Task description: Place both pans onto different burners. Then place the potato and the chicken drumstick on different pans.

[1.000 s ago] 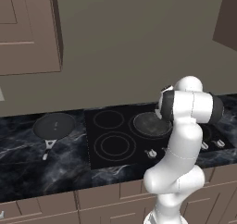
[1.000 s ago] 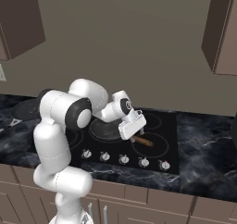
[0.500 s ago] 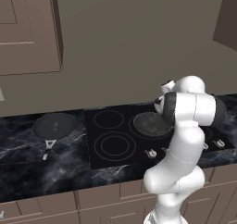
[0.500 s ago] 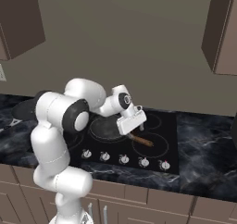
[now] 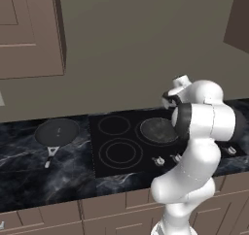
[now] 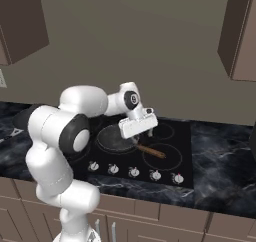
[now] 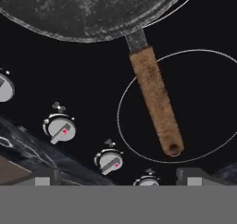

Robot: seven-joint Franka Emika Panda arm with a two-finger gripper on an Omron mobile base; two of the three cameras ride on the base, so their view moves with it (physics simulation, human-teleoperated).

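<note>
the cooktop [image 6: 172, 158] is flat black glass, marked with thin pale grey rings [image 5: 120, 153]. on it sits a dark grey pan [image 7: 88, 10] with a speckled, scuffed inside, a short grey neck and a rough brown wooden handle [image 7: 156, 103]. along the near edge the knobs [image 7: 59, 127] are silver with a small red mark. a second pan [image 5: 58, 132] on the left is black with a grey-black handle. the bench [image 5: 34, 168] is black marble veined with bluish white. the cabinets [image 5: 30, 31] are dull brown and the wall [image 6: 150, 46] greyish brown. the arm [image 6: 65, 151] is white with dark joints.
</note>
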